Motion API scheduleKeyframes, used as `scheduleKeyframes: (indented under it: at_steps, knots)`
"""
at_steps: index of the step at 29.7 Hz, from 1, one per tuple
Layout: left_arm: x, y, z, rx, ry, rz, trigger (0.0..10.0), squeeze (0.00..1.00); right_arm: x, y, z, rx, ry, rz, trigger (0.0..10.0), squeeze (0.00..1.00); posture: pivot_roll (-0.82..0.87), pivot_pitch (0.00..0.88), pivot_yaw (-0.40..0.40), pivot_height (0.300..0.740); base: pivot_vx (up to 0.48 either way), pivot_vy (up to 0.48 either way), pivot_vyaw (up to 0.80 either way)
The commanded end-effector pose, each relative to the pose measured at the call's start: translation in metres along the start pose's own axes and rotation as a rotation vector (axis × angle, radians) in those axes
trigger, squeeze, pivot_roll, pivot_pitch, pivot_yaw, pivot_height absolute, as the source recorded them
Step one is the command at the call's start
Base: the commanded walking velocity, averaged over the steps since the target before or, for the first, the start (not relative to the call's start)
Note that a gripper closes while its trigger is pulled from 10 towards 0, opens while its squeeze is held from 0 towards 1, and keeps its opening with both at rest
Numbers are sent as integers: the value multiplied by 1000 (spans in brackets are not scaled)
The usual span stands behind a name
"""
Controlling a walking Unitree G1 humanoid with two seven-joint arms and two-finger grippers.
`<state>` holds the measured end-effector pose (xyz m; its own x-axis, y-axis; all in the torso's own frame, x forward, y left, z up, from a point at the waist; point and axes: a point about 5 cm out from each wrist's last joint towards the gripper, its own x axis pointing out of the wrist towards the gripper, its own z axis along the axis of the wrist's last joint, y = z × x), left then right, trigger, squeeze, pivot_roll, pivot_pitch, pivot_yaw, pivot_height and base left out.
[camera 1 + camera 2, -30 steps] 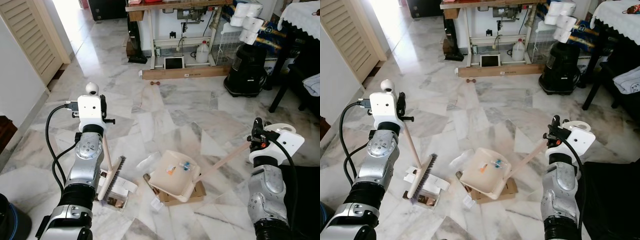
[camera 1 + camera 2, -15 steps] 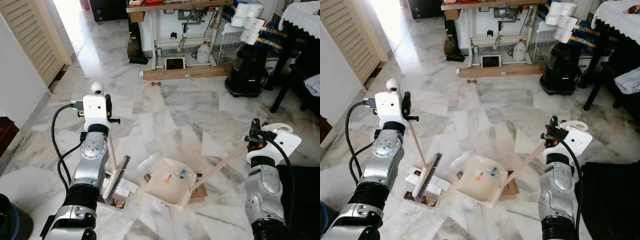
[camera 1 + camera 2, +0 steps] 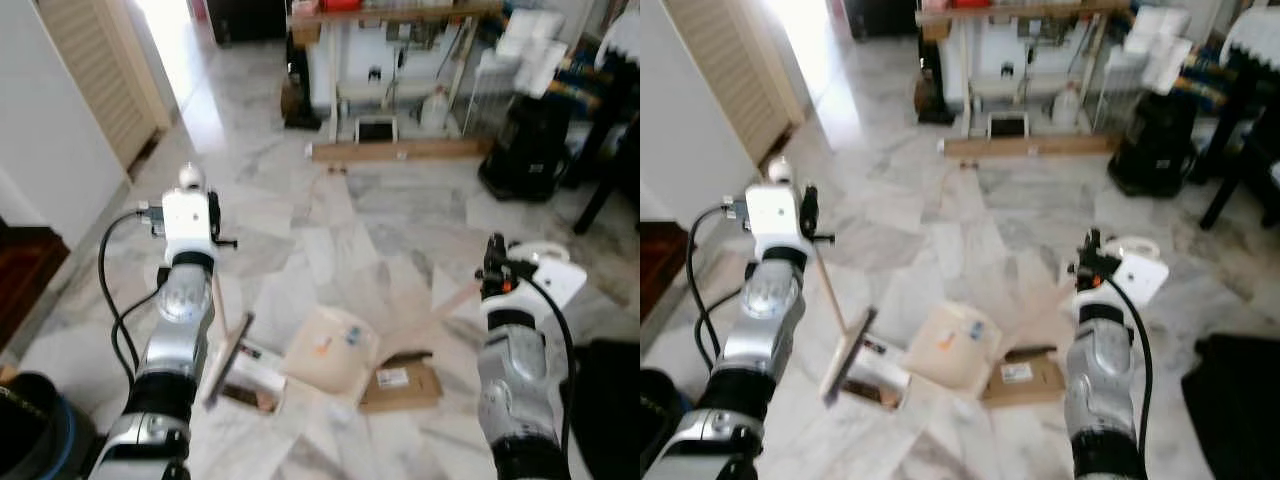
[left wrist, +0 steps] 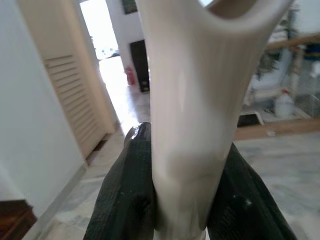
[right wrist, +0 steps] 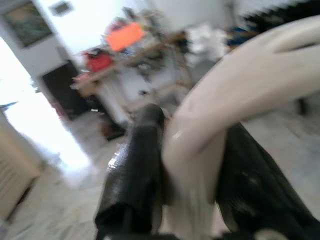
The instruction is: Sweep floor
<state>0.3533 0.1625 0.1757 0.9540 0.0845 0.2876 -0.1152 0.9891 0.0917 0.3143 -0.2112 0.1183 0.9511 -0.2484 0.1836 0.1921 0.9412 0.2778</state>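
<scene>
Keep left tool [image 4: 182, 200] clamped on broom [image 3: 226, 358] handle and right tool [image 5: 187, 200] clamped on dustpan [image 3: 333, 350] handle, pan lip flat on floor [image 3: 340, 230] centre-near w/ cardboard [image 3: 400, 385] just right, then short strokes rightward pushing paper scraps [image 3: 250, 370] in.

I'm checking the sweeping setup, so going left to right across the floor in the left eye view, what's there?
Broom head → white box → dustpan → flattened cardboard.
</scene>
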Motion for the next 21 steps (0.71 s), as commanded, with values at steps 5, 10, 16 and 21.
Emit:
scheduleKeyframes:
  at_steps: [5, 10, 16, 21]
  knots:
    - [6, 0, 16, 3, -66, -3, 10000, 0, 8, 4, 16, 8, -75, 10, 10000, 0, -85, 0, 107, 740, 0, 421, 0]
    - [7, 1, 15, -1, -65, 14, 10000, 0, 10, 7, 13, 6, -59, 22, 10000, 0, -94, 0, 76, 740, 0, 423, 0]
    - [7, -7, 12, -29, -61, 31, 10000, 0, 19, 19, 14, -6, -24, 86, 10000, 0, -122, 0, 10, 740, 0, 421, 0]
    - [3, -9, 5, -32, -45, 36, 10000, 0, 25, 25, 16, -24, -20, 123, 10000, 0, -120, 0, -11, 740, 0, 425, 0]
